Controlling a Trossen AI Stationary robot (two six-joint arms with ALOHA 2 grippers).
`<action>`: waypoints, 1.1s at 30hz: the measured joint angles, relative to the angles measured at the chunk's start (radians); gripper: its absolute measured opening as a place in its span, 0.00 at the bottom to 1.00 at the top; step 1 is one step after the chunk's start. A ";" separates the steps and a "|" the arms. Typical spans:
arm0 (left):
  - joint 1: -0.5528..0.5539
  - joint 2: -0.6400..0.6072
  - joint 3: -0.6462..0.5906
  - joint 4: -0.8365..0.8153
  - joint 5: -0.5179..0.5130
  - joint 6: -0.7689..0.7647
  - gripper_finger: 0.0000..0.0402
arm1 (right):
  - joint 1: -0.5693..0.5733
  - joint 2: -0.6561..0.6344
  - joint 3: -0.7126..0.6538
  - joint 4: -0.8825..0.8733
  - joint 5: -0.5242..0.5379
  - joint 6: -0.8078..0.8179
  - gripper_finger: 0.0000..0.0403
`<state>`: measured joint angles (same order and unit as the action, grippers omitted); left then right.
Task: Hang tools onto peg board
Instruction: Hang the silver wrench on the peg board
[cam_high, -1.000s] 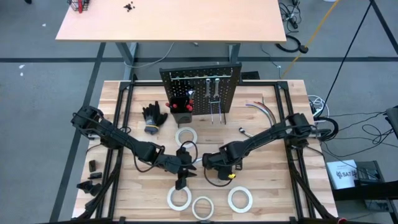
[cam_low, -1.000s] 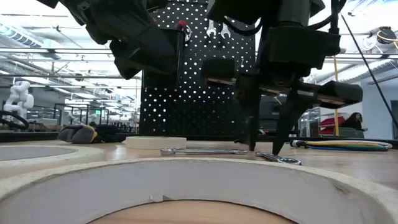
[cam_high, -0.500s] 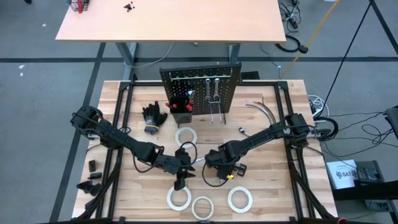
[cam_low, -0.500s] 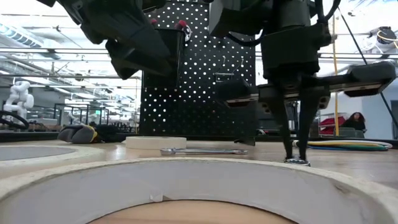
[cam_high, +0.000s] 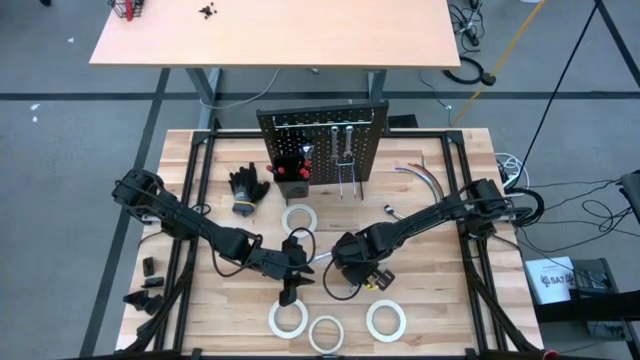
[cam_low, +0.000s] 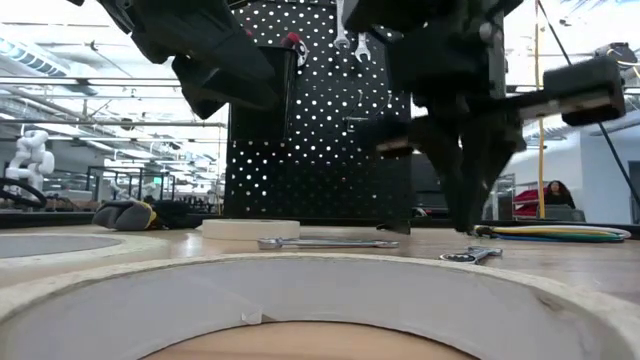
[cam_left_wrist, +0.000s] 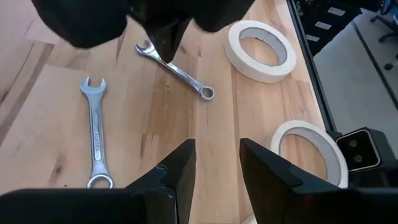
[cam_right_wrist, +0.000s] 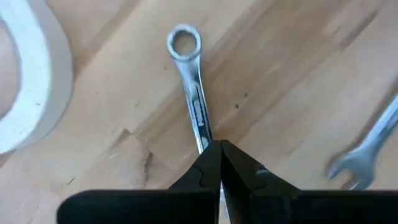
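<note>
- My right gripper (cam_right_wrist: 214, 149) has its jaws shut on nothing, just above a small silver wrench (cam_right_wrist: 191, 93). It has a ring at one end and a thin flat handle.
- That wrench lies on the wooden table (cam_high: 440, 320), well in front of the peg board (cam_high: 322, 145).
- My left gripper (cam_left_wrist: 214, 165) hangs just beside it with its jaws partly open, holding nothing.
- A second wrench (cam_left_wrist: 96, 130) lies flat nearby.
- White tape rolls (cam_high: 385, 320) sit farther from the board.
- More wrenches already hang on the black board with holes.
</note>
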<state>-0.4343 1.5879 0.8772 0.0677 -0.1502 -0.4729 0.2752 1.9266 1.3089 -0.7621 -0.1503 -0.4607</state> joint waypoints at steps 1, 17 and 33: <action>0.000 0.000 0.000 0.001 -0.003 0.007 0.32 | 0.000 0.003 -0.001 -0.003 0.000 0.015 0.00; 0.032 0.004 0.000 0.044 0.006 0.061 0.32 | 0.064 -0.001 0.002 0.000 0.001 0.165 0.21; 0.168 0.307 0.063 0.543 0.212 0.138 0.26 | 0.048 -0.434 -0.447 0.422 0.037 0.549 0.07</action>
<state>-0.2666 1.8948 0.9400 0.6106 0.0623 -0.3347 0.3234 1.4930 0.8618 -0.3399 -0.1129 0.0885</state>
